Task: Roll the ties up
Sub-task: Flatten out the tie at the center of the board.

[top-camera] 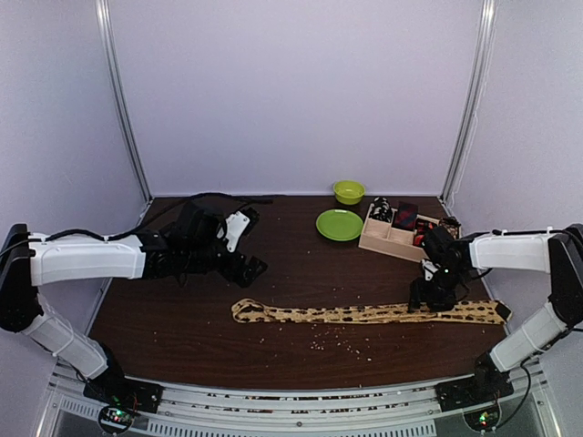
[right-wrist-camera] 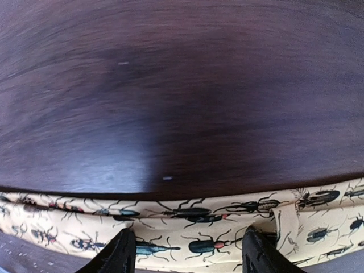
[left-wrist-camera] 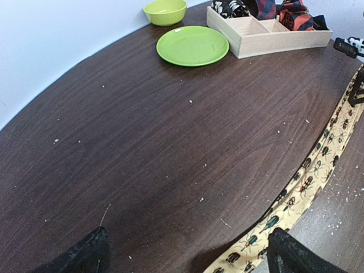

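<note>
Tan tie (top-camera: 364,314) is laid flat and full length across the near part of the table (left-wrist-camera: 142,142), unrolled. The right gripper (right-wrist-camera: 189,233) is set low over it, in from its right end, fingers apart, with nothing pinched. The left gripper (left-wrist-camera: 189,233) is spread wide and empty, well apart from the tie's left end.

Risks: thin fabric may be missed and wood scraped instead. A roll begun away from the tip could leave a loose tail. With the far end unpinned, the tie may be dragged askew, and crumbs could be rolled in.

Counts: one flat tie, one wooden tray (left-wrist-camera: 284,41), at least three rolled ties (left-wrist-camera: 296,20) in it – exact number unclear – one green plate (left-wrist-camera: 192,45), one green bowl (left-wrist-camera: 165,11).
</note>
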Available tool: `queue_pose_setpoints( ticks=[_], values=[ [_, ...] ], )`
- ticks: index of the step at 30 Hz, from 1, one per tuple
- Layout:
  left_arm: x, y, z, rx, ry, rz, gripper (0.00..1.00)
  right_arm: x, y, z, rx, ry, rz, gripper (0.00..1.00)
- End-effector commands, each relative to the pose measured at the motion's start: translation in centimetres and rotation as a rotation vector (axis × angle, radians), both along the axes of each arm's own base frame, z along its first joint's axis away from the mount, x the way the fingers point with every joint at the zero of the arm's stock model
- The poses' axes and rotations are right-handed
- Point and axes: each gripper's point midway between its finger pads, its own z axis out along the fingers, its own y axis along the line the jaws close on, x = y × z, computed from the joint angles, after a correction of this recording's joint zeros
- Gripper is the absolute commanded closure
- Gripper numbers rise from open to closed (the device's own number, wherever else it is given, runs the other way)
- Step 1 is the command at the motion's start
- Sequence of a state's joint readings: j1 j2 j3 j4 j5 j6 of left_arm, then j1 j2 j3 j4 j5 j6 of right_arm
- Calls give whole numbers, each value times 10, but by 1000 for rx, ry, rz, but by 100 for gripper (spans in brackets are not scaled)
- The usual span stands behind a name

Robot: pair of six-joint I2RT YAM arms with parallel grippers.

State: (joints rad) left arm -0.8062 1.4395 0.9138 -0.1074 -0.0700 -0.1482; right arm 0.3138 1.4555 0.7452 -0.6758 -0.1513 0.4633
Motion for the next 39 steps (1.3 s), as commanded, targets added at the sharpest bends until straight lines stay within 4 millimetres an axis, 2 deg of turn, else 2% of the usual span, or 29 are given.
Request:
queue_pose_setpoints(
  ticks=[1,5,9,13,16,19,20,23,26,27,31,35,39],
  values=[
    [-1,-8,16,-92,-45,-20,2,-29,-42,-15,-182,145,-79,36],
    [-3,-10,8,-83,-29,-35,2,-24,-55,-17,-233,183,-104,37],
    [-8,-9,8,-94,-29,-55,2,-12,-55,0,-226,124,-116,38],
    [-10,-6,10,-101,-43,-51,2,-15,-47,30,-108,-14,-259,31],
    [-10,-9,8,-101,-35,-61,2,-26,-38,36,6,-54,-363,27],
    [-11,-13,5,-109,-22,-78,2,-29,-36,39,75,-105,-465,22],
    [-11,-14,4,-110,-19,-80,2,-29,-36,40,92,-123,-493,18],
    [-10,-16,2,-109,-11,-85,2,-28,-38,36,104,-143,-550,15],
    [-10,-17,3,-111,-9,-88,2,-28,-48,30,63,-137,-609,7],
    [-10,-18,4,-114,-9,-89,2,-25,-50,29,59,-143,-625,1],
    [-11,-17,6,-124,-6,-83,2,-16,-60,22,63,-153,-685,0],
    [-12,-14,5,-117,-2,-74,2,-14,-73,3,75,-84,-746,0],
    [-12,-12,5,-113,-4,-64,2,-7,-86,-6,68,-72,-769,1]
  ],
)
